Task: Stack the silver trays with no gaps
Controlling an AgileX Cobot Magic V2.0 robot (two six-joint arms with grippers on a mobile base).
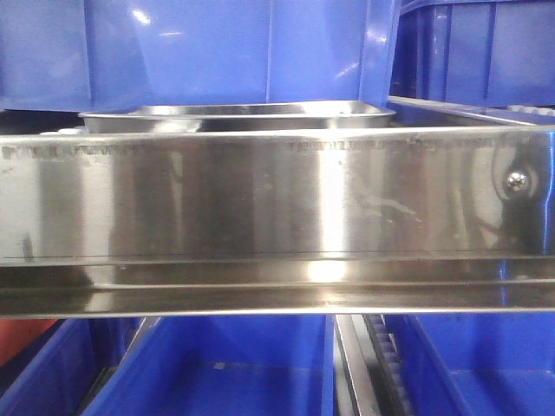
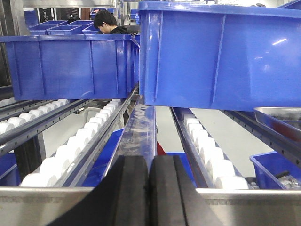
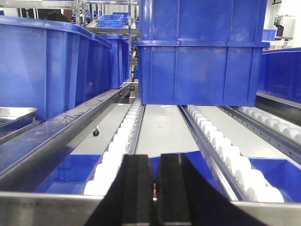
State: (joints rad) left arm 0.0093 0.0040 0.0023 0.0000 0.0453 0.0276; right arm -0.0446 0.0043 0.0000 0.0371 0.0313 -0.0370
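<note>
A silver tray (image 1: 234, 115) lies behind the steel shelf rail (image 1: 260, 199), in front of a blue bin (image 1: 191, 52); only its rim and top show. The same tray's corner shows at the right edge of the left wrist view (image 2: 282, 113) and at the left edge of the right wrist view (image 3: 16, 114). My left gripper (image 2: 149, 188) is shut with nothing between its black fingers, just behind the shelf's front rail, left of the tray. Right of the tray, my right gripper (image 3: 154, 188) is shut and empty too, at the same rail.
Blue bins (image 2: 221, 52) (image 3: 202, 70) stand on the white roller tracks (image 2: 80, 141) (image 3: 216, 141) ahead of both grippers. Lower blue bins (image 1: 208, 373) sit under the rail. A person (image 2: 107, 23) is far behind the shelves.
</note>
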